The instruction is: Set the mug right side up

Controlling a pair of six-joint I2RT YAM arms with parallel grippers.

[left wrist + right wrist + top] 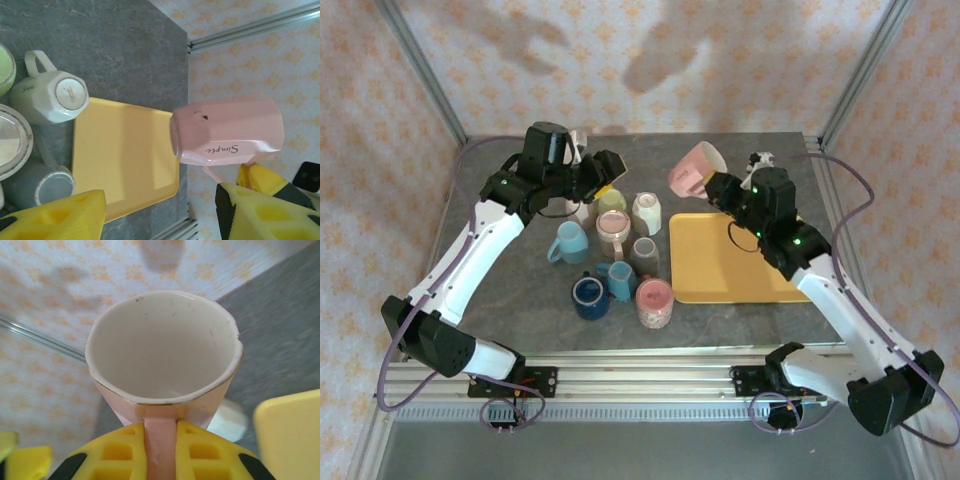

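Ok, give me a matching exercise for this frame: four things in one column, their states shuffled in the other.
1. pink mug
2. white mug
3. yellow tray
4. left gripper

A. open, holding nothing
B. base up on the table
C. in the air, handle clamped by the right gripper
D. lying flat on the table

Pairs: 1-C, 2-B, 3-D, 4-A

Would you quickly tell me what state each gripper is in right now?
Left gripper: open, empty.
Right gripper: shut on the handle of the pink mug.
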